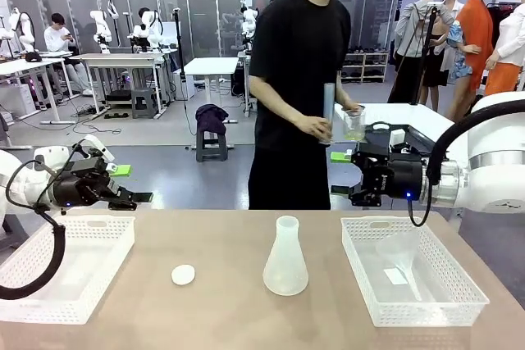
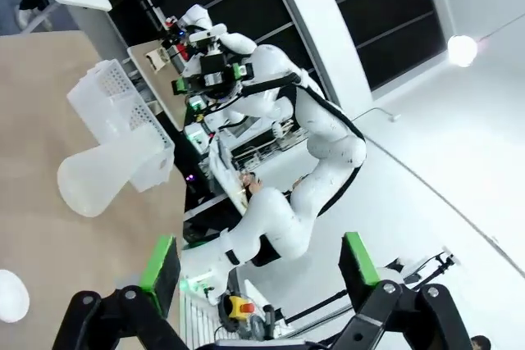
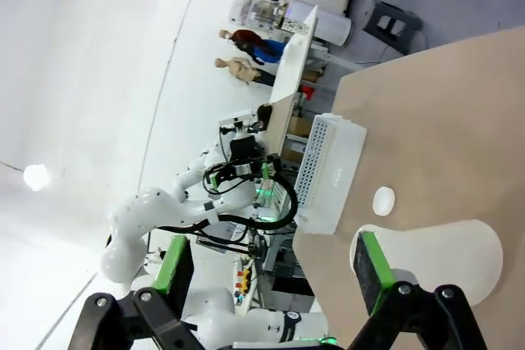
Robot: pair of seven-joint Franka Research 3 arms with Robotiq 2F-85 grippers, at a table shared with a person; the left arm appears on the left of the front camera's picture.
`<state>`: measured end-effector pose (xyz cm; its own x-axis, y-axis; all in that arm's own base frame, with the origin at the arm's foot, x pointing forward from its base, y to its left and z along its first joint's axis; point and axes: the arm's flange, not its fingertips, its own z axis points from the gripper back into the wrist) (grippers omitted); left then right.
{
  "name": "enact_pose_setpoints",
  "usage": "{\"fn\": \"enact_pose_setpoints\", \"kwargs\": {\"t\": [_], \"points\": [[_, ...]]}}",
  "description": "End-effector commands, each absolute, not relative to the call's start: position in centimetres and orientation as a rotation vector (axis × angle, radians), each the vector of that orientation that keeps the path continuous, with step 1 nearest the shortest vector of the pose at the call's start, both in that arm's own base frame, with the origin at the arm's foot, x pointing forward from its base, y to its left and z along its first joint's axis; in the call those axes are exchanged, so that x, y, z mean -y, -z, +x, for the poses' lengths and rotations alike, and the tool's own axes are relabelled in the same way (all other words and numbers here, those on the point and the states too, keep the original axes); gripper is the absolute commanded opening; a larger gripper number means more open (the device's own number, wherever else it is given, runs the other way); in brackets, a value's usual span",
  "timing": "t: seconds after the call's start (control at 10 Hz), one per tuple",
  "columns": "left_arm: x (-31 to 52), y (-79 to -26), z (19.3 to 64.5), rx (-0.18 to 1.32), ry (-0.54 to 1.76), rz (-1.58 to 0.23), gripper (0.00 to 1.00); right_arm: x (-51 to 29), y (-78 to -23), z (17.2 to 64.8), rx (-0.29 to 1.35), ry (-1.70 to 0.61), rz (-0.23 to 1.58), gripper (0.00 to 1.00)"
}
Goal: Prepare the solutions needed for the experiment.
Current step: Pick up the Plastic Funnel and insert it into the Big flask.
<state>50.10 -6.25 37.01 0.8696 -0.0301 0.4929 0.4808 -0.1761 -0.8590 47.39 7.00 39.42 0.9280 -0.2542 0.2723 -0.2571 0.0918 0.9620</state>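
Flask [image 1: 285, 272] between left basket [image 1: 90, 252] and right basket [image 1: 463, 297]; solutions [image 1: 354, 134] in beaker [image 1: 353, 120] behind.

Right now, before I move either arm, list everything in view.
Flask: one, translucent white, upright at table centre.
Cap: one, white, on table left of flask.
Left basket, right basket: two, white, table ends.
Funnel: one, clear, in right basket.
Beaker: one, clear, with pale yellow solution, held by person.
Cylinder: one, grey, held by person.
Person's hands: two, one on each.
Left gripper, right gripper: two, black with green pads, open, empty, raised at either side.
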Motion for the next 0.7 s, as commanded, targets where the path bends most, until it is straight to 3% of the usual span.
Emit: {"fn": "enact_pose_setpoints", "kwargs": {"t": [0.0,0.4,0.5,0.6], "points": [[7.2,-37.5,51.0,0.333,0.404,-1.751,1.0,-6.9,-38.8,48.3,0.431,-0.018,1.484,1.0],[7.3,-38.5,50.3,0.255,0.251,-1.631,1.0,-6.6,-38.4,47.8,0.448,-0.002,1.498,1.0],[7.4,-38.8,50.1,0.248,0.216,-1.581,1.0,-7.1,-36.3,48.0,0.373,0.024,1.513,1.0],[6.9,-37.5,50.9,0.276,0.312,-1.669,1.0,-7.1,-36.3,48.0,0.373,0.024,1.513,1.0]]}}
